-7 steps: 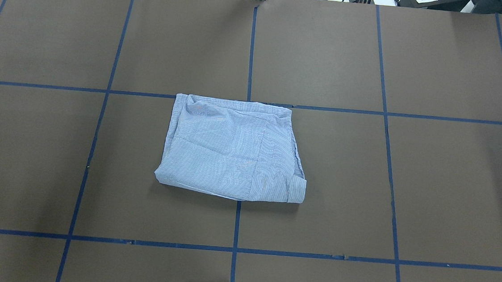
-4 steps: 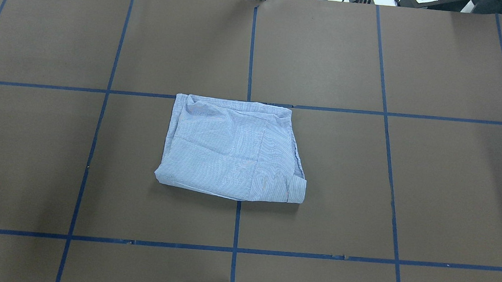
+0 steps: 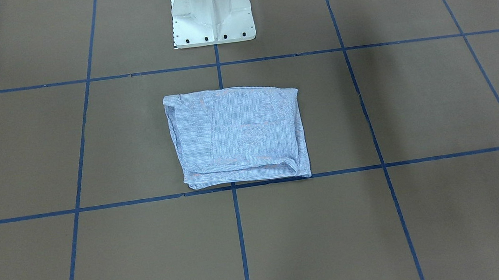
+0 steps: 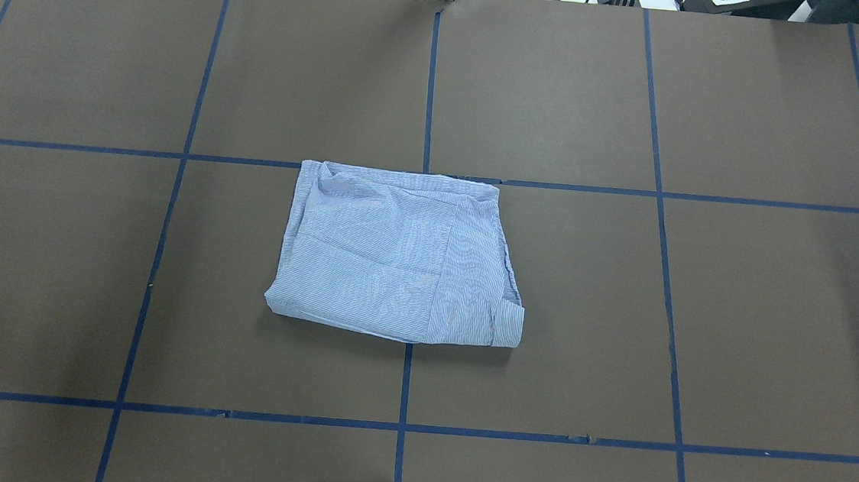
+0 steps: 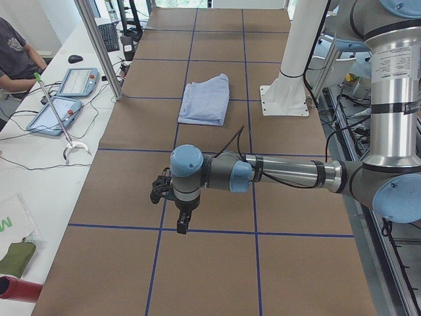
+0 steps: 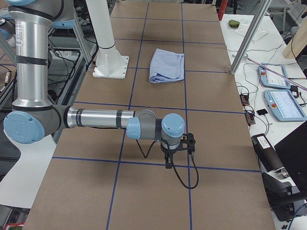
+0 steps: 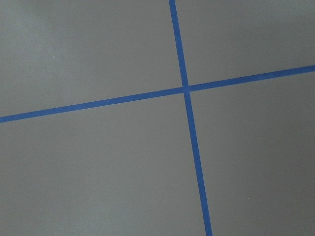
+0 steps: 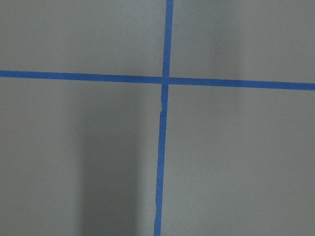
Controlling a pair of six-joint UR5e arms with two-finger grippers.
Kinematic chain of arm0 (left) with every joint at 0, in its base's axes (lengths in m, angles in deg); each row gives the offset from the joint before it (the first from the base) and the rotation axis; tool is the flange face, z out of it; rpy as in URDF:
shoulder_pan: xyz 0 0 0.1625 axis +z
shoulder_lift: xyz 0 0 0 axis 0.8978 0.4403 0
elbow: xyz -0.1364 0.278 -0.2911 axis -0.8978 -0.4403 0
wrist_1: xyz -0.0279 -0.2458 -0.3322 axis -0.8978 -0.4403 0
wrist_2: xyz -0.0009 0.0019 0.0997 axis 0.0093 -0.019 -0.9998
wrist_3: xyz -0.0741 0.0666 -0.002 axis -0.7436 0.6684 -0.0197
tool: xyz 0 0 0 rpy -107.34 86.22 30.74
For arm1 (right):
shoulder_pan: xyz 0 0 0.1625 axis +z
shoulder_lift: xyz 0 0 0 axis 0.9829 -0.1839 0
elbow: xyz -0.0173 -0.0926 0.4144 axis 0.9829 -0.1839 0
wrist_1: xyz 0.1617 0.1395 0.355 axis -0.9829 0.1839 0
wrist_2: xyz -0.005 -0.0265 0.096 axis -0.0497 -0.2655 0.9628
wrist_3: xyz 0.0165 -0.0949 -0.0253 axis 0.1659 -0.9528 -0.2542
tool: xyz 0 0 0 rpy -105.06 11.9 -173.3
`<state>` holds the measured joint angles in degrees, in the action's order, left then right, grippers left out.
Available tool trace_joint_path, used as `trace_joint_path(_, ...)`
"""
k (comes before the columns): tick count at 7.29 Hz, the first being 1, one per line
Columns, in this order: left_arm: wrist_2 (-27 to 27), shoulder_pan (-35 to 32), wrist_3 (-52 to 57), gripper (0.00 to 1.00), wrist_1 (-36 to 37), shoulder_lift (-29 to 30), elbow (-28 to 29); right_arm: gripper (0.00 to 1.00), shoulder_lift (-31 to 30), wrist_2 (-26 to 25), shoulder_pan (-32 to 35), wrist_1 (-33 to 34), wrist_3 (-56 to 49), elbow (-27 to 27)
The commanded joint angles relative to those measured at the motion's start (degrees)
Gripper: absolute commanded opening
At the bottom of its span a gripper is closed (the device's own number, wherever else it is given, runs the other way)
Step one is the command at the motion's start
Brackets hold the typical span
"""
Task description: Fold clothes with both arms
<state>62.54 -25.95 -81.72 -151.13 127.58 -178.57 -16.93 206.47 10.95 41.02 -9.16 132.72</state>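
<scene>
Surroundings: the white pedestal (image 3: 211, 13) is bolted to the brown counter (image 4: 698, 331) on the robot's side, with one blue tape line (image 4: 537, 437) crossing between it and the shirt (image 4: 397, 258). In the exterior left view you see a side bench (image 5: 39, 164) along the far long edge. It carries two tablets (image 5: 75, 82), and a slanted metal post (image 5: 99, 46) rises at its edge. A seated person (image 5: 16, 49) is at that bench, off the counter.

Arms: the left arm (image 5: 289, 174) reaches out level near the counter's left end, its left gripper (image 5: 181, 222) hanging well above a tape crossing. The right arm (image 6: 100, 118) does the same at the right end, with the right gripper (image 6: 169, 162) over a crossing. Both are well apart from the shirt. You cannot tell from these side views whether either gripper's fingers are apart or together. The wrist cameras show only tape and counter.

Room: brown counter shows on every side of the shirt, out to both ends.

Shirt: it lies mid-counter, straddling the centre tape line, its far edge along a cross line. It is folded into a rough rectangle, finely striped light blue and white. Stacked layers show at the operators' edge (image 3: 244, 174), and a cuff-like fold (image 4: 507, 325) sits at the near right corner.
</scene>
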Motion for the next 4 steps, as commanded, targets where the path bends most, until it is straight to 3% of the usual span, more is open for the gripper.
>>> trace_joint_path(1,0.4,0.0,-5.3,1.00,0.1,-0.2,0.1,1.00,0.0,0.0,0.0,0.0,0.0,0.0)
trace_joint_path(4,1.3,0.0,-6.0,1.00,0.0,-0.3,0.0,1.00,0.1,-0.1,0.0,0.0,0.0,0.0)
